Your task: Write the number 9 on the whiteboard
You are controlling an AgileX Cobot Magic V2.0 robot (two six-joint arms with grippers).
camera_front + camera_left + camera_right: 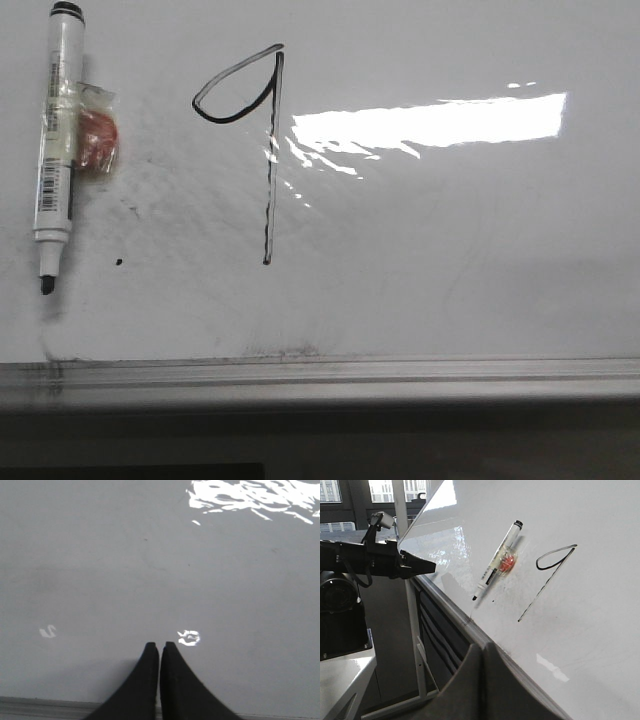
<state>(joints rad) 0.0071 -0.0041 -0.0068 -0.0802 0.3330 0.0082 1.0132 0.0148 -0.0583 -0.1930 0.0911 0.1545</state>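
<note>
The number 9 point(269, 200) is drawn in thin black marker on the whiteboard point(450, 250), with a narrow slanted loop and a long straight stem. It also shows in the right wrist view point(545, 586). A black-and-white marker point(55, 130) lies on the board left of the digit, tip toward the rail. My left gripper point(160, 645) is shut and empty, over bare board point(100, 555) just past the rail. My right gripper point(484, 647) is shut and empty, beside the board's rail edge and away from the digit. Neither gripper shows in the front view.
A red piece under clear tape point(98, 140) is stuck to the marker. A small black dot point(119, 262) lies below it. A grey metal rail point(320, 372) runs along the board's near edge. A bright reflection point(430, 122) lies right of the digit. The other black arm point(375, 562) reaches toward the board's edge.
</note>
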